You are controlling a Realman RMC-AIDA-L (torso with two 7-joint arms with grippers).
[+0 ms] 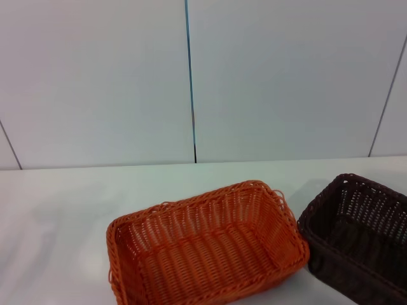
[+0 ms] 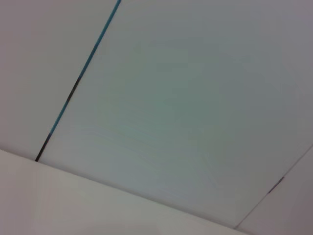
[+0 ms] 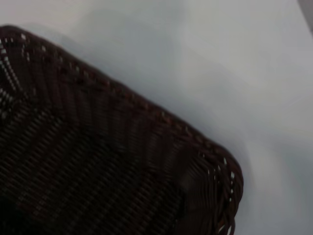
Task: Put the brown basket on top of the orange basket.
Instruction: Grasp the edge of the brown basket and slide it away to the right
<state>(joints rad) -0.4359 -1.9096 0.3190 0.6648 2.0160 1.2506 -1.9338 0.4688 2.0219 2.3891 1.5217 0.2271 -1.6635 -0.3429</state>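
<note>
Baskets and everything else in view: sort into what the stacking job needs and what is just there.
Needed for the job:
brown basket, on the table, to the robot's right of the orange one
orange basket, on the table, nothing in it

Just there:
white table
wall panels behind

No gripper is in view.

Brown basket (image 1: 356, 235) cut off by head view's right and bottom edges; only one corner region visible, blurred, in right wrist view (image 3: 112, 161). Orange basket (image 1: 203, 248) near side clipped at the bottom edge. Neither pincer shows in any view.
</note>
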